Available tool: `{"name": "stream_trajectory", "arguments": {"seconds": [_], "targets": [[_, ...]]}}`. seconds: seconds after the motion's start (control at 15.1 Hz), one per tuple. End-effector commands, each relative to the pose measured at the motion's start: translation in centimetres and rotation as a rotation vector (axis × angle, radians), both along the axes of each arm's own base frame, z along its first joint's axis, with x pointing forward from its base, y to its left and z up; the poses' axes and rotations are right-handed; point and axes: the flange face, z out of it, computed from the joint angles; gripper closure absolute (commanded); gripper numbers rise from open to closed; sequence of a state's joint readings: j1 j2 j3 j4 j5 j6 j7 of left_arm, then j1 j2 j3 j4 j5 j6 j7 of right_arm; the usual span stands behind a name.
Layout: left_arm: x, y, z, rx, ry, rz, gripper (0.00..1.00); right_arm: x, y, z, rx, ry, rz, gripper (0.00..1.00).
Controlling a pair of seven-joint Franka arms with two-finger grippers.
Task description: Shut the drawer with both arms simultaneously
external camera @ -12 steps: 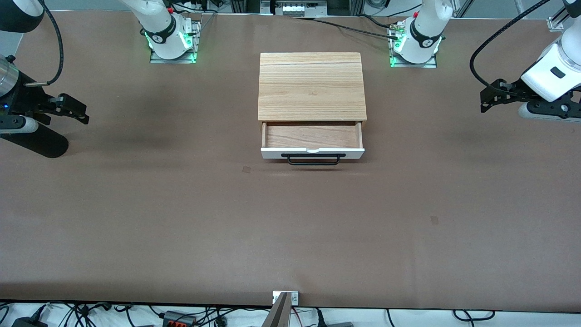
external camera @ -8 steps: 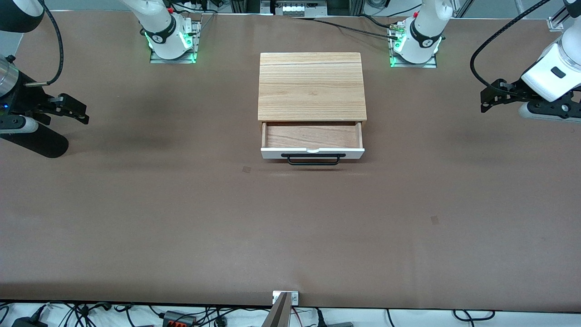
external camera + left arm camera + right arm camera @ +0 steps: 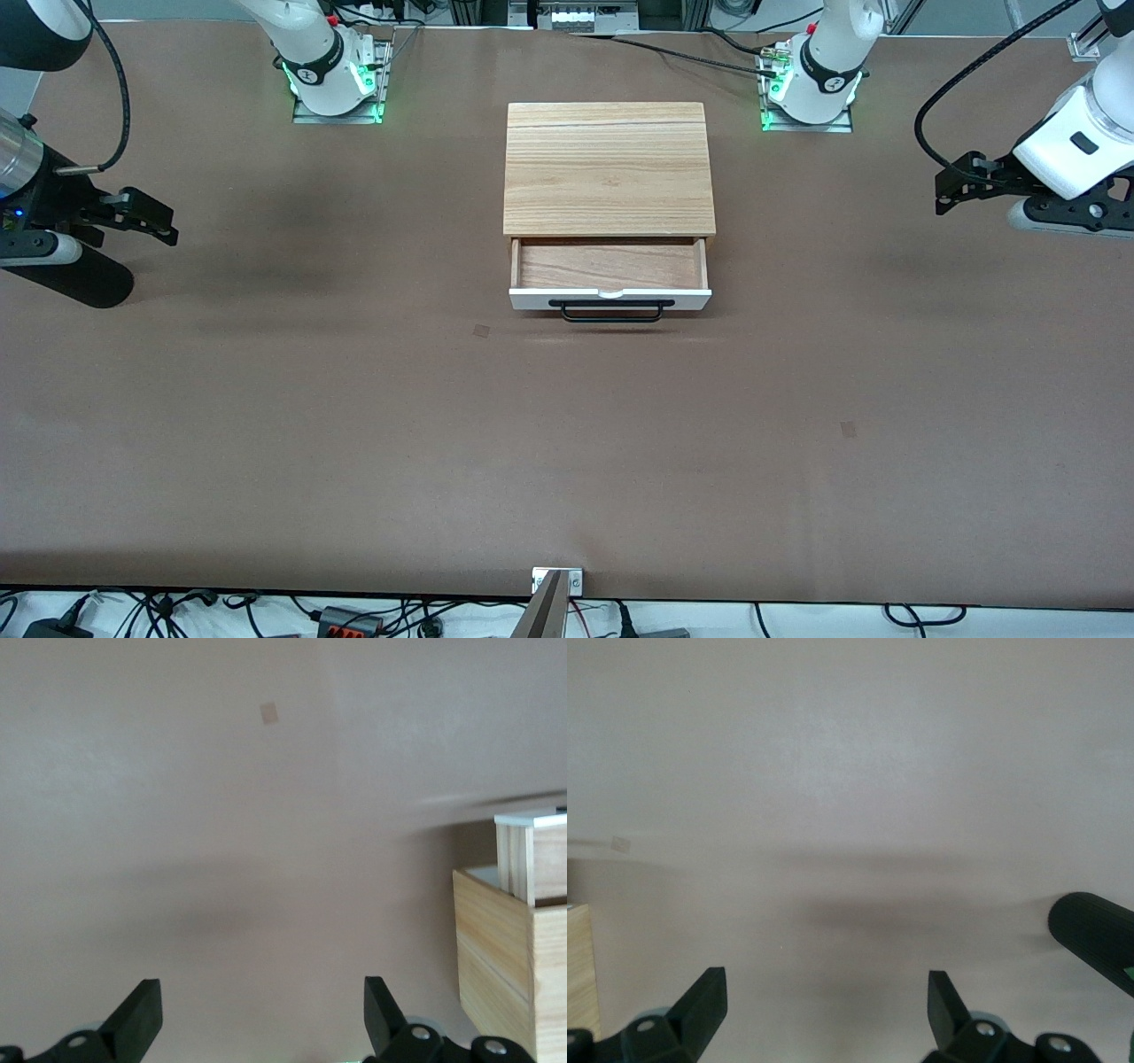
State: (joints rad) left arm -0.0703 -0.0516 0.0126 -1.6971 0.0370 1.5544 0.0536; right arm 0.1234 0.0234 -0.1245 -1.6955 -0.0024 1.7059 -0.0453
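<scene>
- the drawer (image 3: 609, 276) sits pulled out of the wood cabinet (image 3: 609, 168), centre of the frame on the brown surface (image 3: 354, 425).
- it likely slides easily; push the stiff white front panel (image 3: 532, 301) beside the black bar handle (image 3: 611, 310).
- left hand (image 3: 946, 190) at the frame's right edge, right hand (image 3: 159, 221) at its left edge, both spread wide, holding nothing.

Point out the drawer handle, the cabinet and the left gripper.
drawer handle (image 3: 606, 311), front view, middle of the black bar
cabinet (image 3: 609, 168), front view, wooden top
left gripper (image 3: 261, 1010), left wrist view, midway between its open fingers

A light wood grain is shown on the cabinet (image 3: 609, 168). The drawer (image 3: 609, 299) is fronted in white, with a black handle (image 3: 607, 311). The table (image 3: 354, 425) is covered in plain brown.
</scene>
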Motion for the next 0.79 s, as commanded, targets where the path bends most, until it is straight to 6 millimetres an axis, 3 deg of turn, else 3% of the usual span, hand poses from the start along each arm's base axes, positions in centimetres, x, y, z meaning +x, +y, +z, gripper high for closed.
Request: {"name": "stream_trajectory", "arguments": {"seconds": [0.0, 0.26, 0.33, 0.46, 0.73], "targets": [[1.1, -0.5, -0.4, -0.012, 0.032, -0.005, 0.0, 0.4, 0.5, 0.2, 0.014, -0.013, 0.01, 0.0], [3.4, -3.3, -4.4, -0.054, 0.065, -0.04, 0.0, 1.4, 3.2, -1.2, 0.016, -0.005, 0.055, 0.0], [4.2, -4.8, -5.3, -0.107, 0.046, -0.041, 0.0, 2.4, 4.5, -2.7, 0.017, -0.01, 0.074, 0.0], [6.2, -5.8, -7.7, -0.18, 0.022, -0.023, 0.0, 4.0, 7.7, -5.6, 0.062, -0.025, 0.099, 0.0], [9.2, -8.5, -11.9, -0.317, -0.037, 0.033, 0.0, 5.4, 10.0, -7.9, 0.239, 0.007, 0.036, 0.0]]}}
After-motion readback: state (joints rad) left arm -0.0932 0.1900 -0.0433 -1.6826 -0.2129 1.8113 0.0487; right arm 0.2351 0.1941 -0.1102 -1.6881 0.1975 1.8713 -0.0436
